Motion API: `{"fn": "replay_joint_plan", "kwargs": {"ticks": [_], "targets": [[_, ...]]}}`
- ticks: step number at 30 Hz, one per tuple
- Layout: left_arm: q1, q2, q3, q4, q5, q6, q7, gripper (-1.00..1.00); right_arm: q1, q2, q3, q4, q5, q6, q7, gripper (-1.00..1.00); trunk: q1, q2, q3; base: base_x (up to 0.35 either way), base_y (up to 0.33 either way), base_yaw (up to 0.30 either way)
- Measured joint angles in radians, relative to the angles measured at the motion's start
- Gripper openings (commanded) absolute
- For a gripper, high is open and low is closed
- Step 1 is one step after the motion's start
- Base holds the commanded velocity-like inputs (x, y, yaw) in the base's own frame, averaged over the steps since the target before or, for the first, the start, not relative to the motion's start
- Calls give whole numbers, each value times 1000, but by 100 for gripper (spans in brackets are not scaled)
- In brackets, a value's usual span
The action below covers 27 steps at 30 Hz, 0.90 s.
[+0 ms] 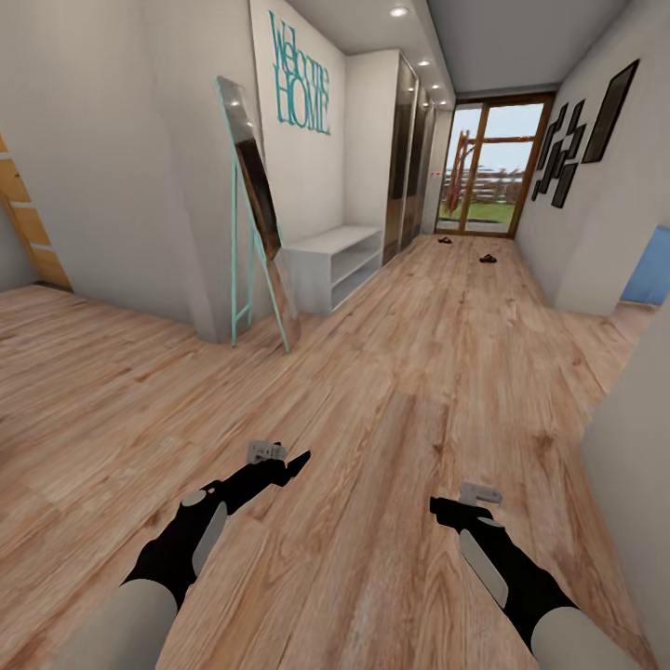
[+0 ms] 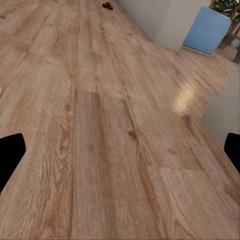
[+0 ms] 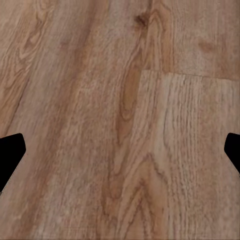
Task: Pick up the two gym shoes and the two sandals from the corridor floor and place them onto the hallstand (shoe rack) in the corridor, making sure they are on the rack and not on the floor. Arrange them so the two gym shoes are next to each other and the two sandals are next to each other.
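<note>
- Sandals: two small dark shapes lie on the corridor floor (image 1: 391,391) far down the hall near the glass door (image 1: 484,167), one (image 1: 446,241) nearer the wardrobe side, the other (image 1: 488,259) further out and well apart from it. At this range I cannot confirm their make; I take them for the sandals by colour. One dark shape (image 2: 107,6) also appears in the left wrist view.
- Gym shoes: I cannot pick them out.
- Hallstand (image 1: 333,265): stands against the left wall, between me and the dark shapes; its top and two open shelves look bare.
- Left tool (image 1: 290,463) and right tool (image 1: 445,507): both held low and forward over bare planks, in my judgement a carrying posture for the drive. Wrist views show each tool's fingers (image 2: 10,150) (image 3: 10,150) spread wide, nothing between them.
- Mirror (image 1: 256,186) leans by the hallstand; I would steer clear of it.
</note>
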Motion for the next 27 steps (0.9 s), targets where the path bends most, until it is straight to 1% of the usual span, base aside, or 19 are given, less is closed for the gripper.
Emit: {"fn": "replay_joint_plan", "kwargs": {"ticks": [4,9,15,19,27], "targets": [[0,0,3,0,0,0,-1,100,0,0,0,0,0,0,0,100,0,0,0,343,-33,-165],[0,0,25,-1,0,1,-1,100,0,0,1,0,0,0,1,100,0,0,0,347,-5,-241],[0,0,35,-1,0,2,-1,100,0,0,2,0,0,0,1,100,0,0,0,348,-1,-222],[0,0,36,-1,0,2,-1,100,0,0,2,0,0,0,1,100,0,0,0,348,0,-72],[0,0,36,-1,0,2,-1,100,0,0,3,0,0,0,1,100,0,0,0,348,0,-10]]}}
